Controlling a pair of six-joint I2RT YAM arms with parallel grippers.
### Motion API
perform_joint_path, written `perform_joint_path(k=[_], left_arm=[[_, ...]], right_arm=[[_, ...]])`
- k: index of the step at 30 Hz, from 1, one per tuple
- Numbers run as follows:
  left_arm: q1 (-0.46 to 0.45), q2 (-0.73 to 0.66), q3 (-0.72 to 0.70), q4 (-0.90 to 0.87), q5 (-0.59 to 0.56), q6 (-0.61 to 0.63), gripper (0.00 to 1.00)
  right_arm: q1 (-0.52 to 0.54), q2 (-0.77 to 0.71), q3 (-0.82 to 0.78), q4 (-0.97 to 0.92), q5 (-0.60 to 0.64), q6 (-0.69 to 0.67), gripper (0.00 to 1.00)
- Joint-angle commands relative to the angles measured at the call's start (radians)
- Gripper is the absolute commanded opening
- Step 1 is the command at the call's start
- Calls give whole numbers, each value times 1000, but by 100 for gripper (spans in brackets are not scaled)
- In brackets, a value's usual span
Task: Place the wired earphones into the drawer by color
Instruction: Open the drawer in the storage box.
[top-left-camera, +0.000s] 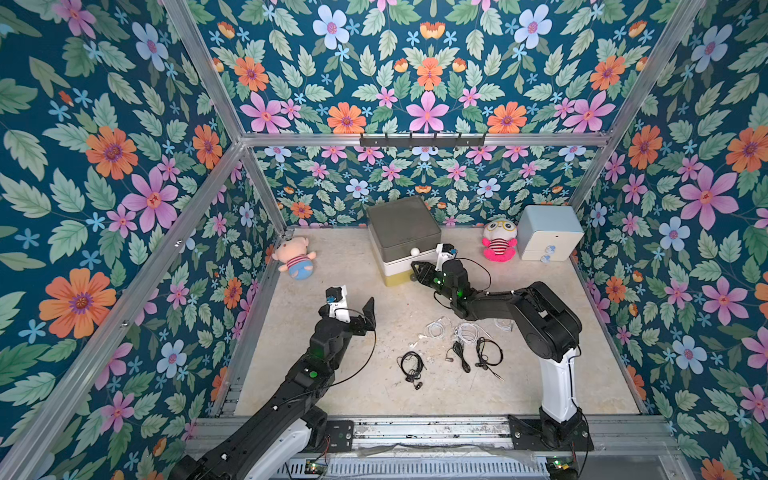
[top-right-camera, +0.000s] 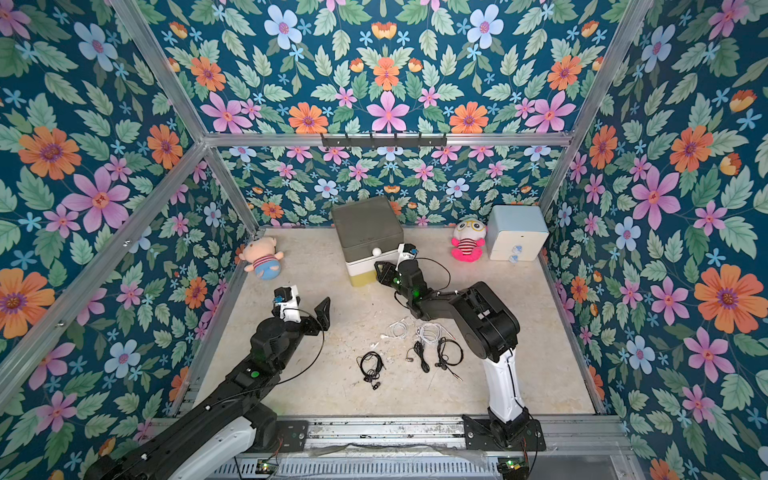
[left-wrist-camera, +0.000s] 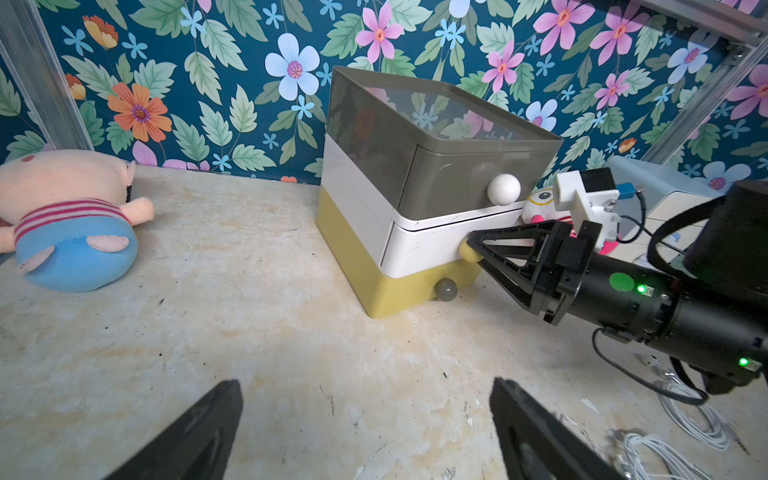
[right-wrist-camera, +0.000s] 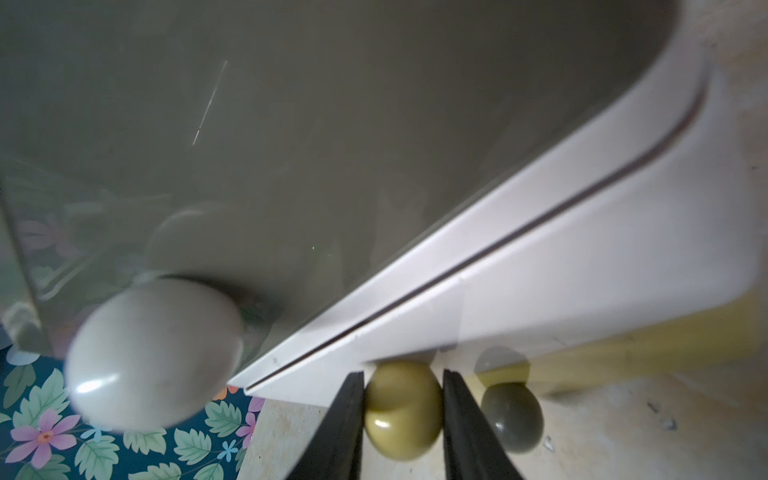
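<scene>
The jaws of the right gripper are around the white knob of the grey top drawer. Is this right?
No. The jaws of the right gripper are around the mustard knob of the white middle drawer; the right wrist view shows it.

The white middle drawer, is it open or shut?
Shut: the white drawer sits flush in the chest; right gripper pinches its knob.

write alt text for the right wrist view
Close-up of the right pincer closed on the mustard knob of the white middle drawer. The grey top drawer fills most of the frame, its white knob blurred; a grey knob shows beside the pincer.
</scene>
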Motion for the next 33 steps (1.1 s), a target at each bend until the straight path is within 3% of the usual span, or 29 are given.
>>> perform_joint_path(k=[1, 33], left_arm=[[1, 1, 3, 25, -3, 14, 99], [1, -2, 2, 23, -4, 14, 99]], right_arm=[[2, -20, -18, 12, 4, 1, 32], [34, -168, -261, 66, 8, 32, 31]])
